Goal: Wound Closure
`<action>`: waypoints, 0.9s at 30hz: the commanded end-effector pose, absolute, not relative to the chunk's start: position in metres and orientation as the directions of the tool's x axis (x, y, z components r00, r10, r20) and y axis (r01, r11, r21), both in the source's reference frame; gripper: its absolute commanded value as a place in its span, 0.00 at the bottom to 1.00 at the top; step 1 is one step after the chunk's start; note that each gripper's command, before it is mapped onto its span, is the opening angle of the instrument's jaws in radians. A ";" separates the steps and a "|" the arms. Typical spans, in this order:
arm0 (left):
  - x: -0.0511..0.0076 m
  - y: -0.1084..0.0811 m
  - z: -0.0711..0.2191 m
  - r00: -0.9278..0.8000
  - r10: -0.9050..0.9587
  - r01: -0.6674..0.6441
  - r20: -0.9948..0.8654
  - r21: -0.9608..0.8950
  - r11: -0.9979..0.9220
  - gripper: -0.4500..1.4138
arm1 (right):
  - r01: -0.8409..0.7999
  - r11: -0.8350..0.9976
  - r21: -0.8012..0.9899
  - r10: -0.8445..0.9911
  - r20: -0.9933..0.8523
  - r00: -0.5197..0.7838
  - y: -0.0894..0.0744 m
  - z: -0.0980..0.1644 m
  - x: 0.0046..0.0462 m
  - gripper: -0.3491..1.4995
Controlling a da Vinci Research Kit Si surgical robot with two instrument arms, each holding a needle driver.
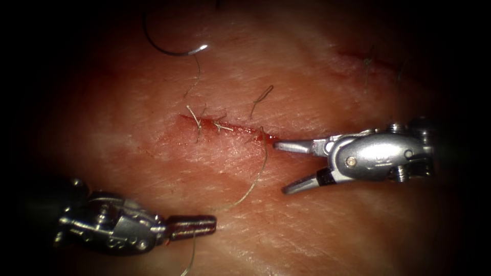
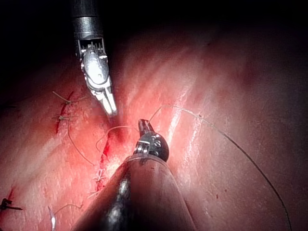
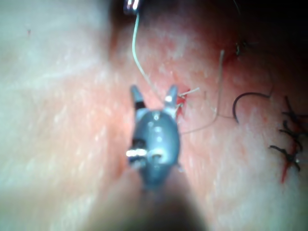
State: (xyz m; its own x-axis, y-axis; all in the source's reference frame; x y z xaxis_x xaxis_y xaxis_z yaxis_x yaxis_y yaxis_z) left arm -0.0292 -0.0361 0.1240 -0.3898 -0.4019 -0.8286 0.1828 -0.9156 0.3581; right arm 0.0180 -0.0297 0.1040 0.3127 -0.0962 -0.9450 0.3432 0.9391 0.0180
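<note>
We read no brand, label or writing on either tool or on the pink pork tissue (image 1: 317,82). The right arm's silver end effector (image 1: 286,167) stands wide open at the right end of the short red cut (image 1: 225,127), its upper jaw tip at the cut's edge, gripping nothing. The left arm's dark-tipped end effector (image 1: 207,225) lies closed below the cut, and the thin pale thread (image 1: 258,174) runs from the cut's right end down to its jaws, which appear to pinch it; a further length trails beneath. We count two tools, one dark curved steel needle (image 1: 166,46) and two knotted stitches (image 1: 207,122) across the cut. The needle lies free on the tissue well above the cut, toward its left, held by neither tool.
</note>
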 end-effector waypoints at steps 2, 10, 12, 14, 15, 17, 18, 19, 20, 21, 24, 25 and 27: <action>-0.0300 -0.037 0.125 -0.384 -0.404 0.183 -0.830 0.361 -0.914 0.00 | 0.340 0.940 0.019 -0.092 -0.947 0.308 -0.029 0.104 0.0202 0.00; -0.0308 -0.037 0.125 -0.382 -0.405 0.198 -0.831 0.355 -0.914 0.00 | 0.347 0.937 0.031 -0.080 -0.950 0.302 -0.028 0.106 0.0256 0.00; -0.0309 -0.037 0.125 -0.381 -0.403 0.198 -0.832 0.353 -0.915 0.00 | 0.338 0.941 0.027 -0.084 -0.947 0.309 -0.028 0.107 0.0272 0.00; -0.0309 -0.037 0.124 -0.378 -0.401 0.199 -0.834 0.350 -0.915 0.00 | 0.331 0.943 0.016 -0.096 -0.943 0.318 -0.028 0.109 0.0286 0.00; -0.0308 -0.037 0.124 -0.378 -0.400 0.199 -0.835 0.349 -0.916 0.00 | 0.342 0.940 0.005 -0.112 -0.940 0.322 -0.028 0.110 0.0291 0.00; -0.0307 -0.036 0.124 -0.373 -0.396 0.200 -0.839 0.344 -0.917 0.00 | 0.362 0.932 -0.001 -0.128 -0.936 0.329 -0.028 0.112 0.0301 0.00; -0.0307 -0.036 0.124 -0.371 -0.394 0.200 -0.841 0.342 -0.918 0.00 | 0.372 0.928 -0.005 -0.135 -0.937 0.323 -0.028 0.112 0.0303 0.00; -0.0306 -0.036 0.123 -0.369 -0.391 0.201 -0.843 0.339 -0.919 0.00 | 0.380 0.925 -0.014 -0.144 -0.937 0.317 -0.029 0.113 0.0304 0.00; -0.0304 -0.035 0.123 -0.366 -0.387 0.201 -0.846 0.334 -0.921 0.00 | 0.391 0.920 -0.026 -0.157 -0.938 0.308 -0.030 0.114 0.0304 0.00; -0.0303 -0.034 0.123 -0.365 -0.377 0.200 -0.851 0.324 -0.925 0.00 | 0.399 0.916 -0.034 -0.167 -0.938 0.303 -0.030 0.115 0.0304 0.00; -0.0300 -0.032 0.122 -0.347 -0.365 0.169 -0.864 0.325 -0.931 0.00 | 0.413 0.910 -0.035 -0.170 -0.940 0.297 -0.032 0.116 0.0299 0.00; -0.0299 -0.031 0.122 -0.345 -0.359 0.160 -0.867 0.323 -0.933 0.00 | 0.418 0.908 -0.032 -0.170 -0.939 0.298 -0.033 0.116 0.0297 0.00; -0.0300 -0.030 0.122 -0.352 -0.360 0.147 -0.864 0.329 -0.933 0.00 | 0.417 0.908 -0.032 -0.166 -0.943 0.290 -0.033 0.115 0.0292 0.00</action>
State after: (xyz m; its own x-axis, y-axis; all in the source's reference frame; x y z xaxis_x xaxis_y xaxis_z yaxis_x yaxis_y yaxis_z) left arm -0.0294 -0.0284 0.1215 -0.3531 -0.3600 -0.8635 0.1439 -0.9329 0.3301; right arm 0.0284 -0.0331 0.1147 0.2839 -0.1600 -0.9454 0.4146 0.9095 -0.0294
